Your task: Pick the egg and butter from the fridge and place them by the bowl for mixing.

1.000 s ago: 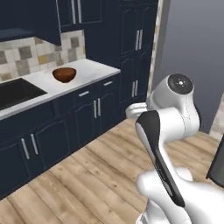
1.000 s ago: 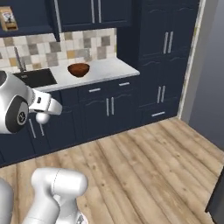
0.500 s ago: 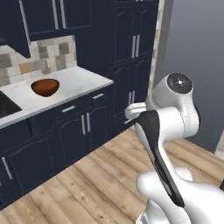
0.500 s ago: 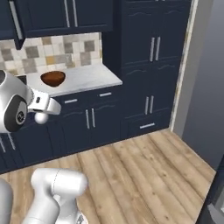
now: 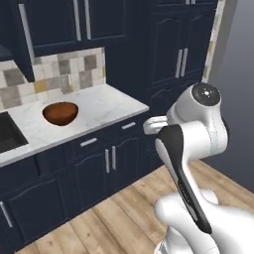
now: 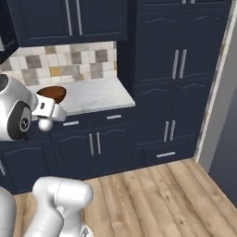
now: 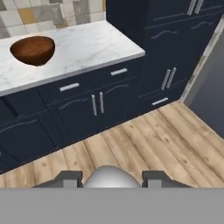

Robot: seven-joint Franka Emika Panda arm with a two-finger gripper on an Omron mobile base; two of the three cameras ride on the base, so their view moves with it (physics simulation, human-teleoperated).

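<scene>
My gripper point(image 7: 109, 178) is shut on the egg point(image 7: 108, 175), a small white ball between the two dark fingertips point(image 7: 70, 177). From the right base view the egg point(image 6: 45, 124) hangs under the hand, in front of the counter's drawers. The hand point(image 5: 151, 124) points toward the counter in the left base view. The reddish-brown bowl point(image 5: 60, 112) point(image 6: 52, 92) point(image 7: 33, 49) stands on the white marble counter point(image 5: 106, 106), some way ahead of the gripper and to its left. The butter and the fridge are out of view.
Navy cabinets with silver handles point(image 7: 97, 104) run under the counter, and tall navy cupboards point(image 6: 178, 65) stand to its right. A dark sink point(image 5: 9, 133) lies left of the bowl. Wooden floor point(image 7: 144, 135) stretches between me and the cabinets.
The whole picture has shifted: the base has driven closer to the counter and turned, so the bowl and the counter's right end look larger. The arm's pose is the same.
</scene>
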